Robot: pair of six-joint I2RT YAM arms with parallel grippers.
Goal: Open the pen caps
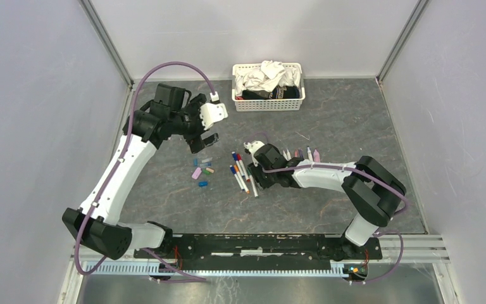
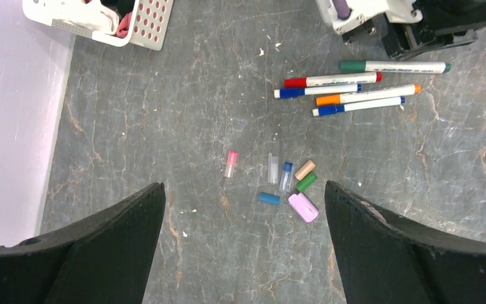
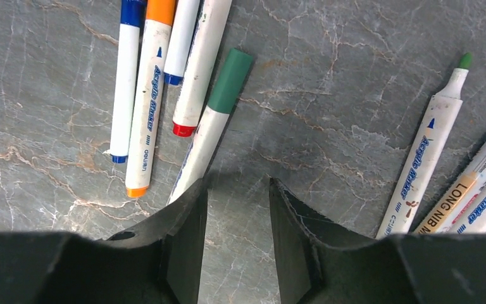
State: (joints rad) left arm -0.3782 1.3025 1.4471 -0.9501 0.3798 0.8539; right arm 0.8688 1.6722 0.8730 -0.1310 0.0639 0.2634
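The grey marbled table [image 1: 354, 126] carries a white plastic basket [image 1: 268, 103] at the upper middle of the top view. In the left wrist view, five capped marker pens [image 2: 354, 95] lie side by side at the upper right. Below them, near the centre, is a small group of loose pen caps [image 2: 305, 182] in pink, blue, green, tan and clear.

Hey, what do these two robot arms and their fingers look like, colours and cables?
The left arm and right arm share white shells between chunky black joints, each trailed by a mauve cable. A white housing caps the left wrist. The left fingers and right fingers are matte black wedges tapering toward their tips.
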